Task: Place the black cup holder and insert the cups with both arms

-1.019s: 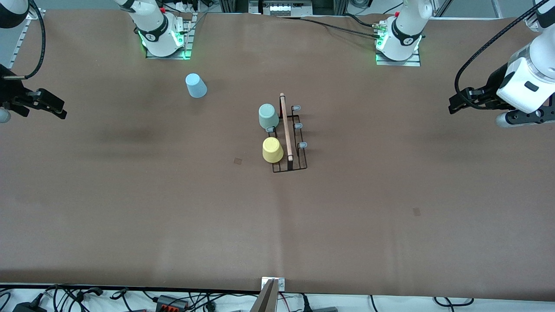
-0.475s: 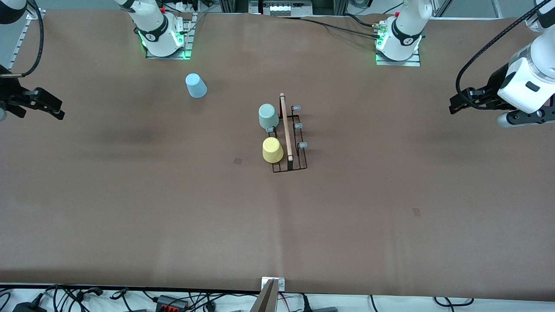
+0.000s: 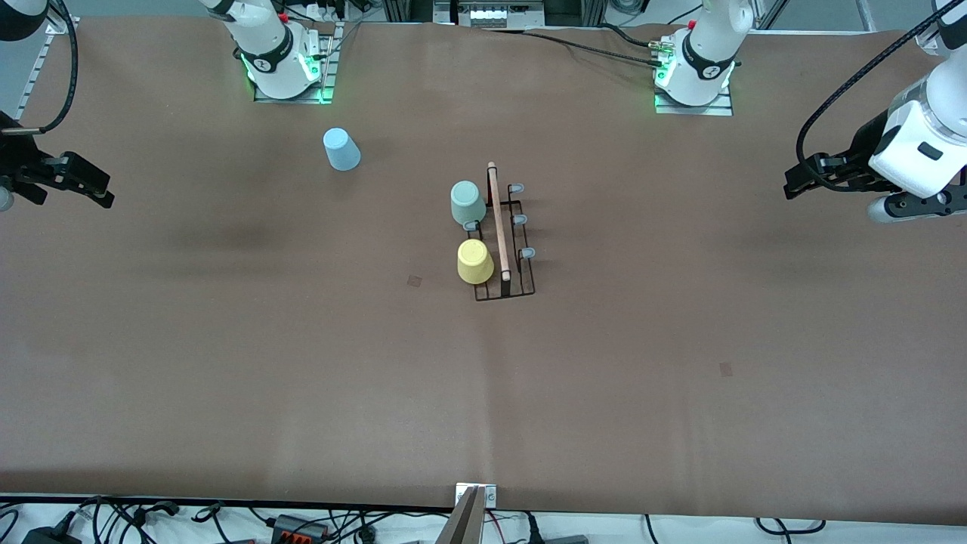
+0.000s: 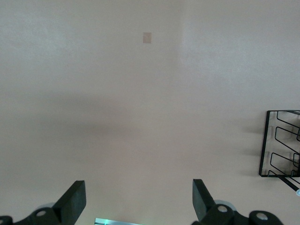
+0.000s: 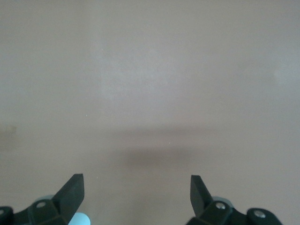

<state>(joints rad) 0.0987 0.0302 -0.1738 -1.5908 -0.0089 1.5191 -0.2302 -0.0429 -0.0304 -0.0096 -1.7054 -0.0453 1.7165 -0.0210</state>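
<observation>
The black cup holder [image 3: 505, 236] stands mid-table, its wooden rod on top. The sage green cup [image 3: 468, 202] and the yellow cup [image 3: 474, 261] sit on prongs along its side toward the right arm's end. The three grey-capped prongs [image 3: 520, 220] on its other side are bare. The light blue cup [image 3: 341, 149] sits on the table near the right arm's base. My left gripper [image 3: 789, 185] is open and empty at the left arm's end of the table. In the left wrist view [image 4: 137, 197] an edge of the holder [image 4: 280, 143] shows. My right gripper [image 3: 106, 190] hangs open and empty at the other end, and also shows in its wrist view [image 5: 136, 190].
The brown table [image 3: 302, 363] has two small darker marks [image 3: 414, 280]. The arm bases [image 3: 287, 68] stand with green lights along the table's edge farthest from the front camera. Cables lie along the nearest edge.
Both grippers are still at their ends of the table. The cups and the holder have not moved.
</observation>
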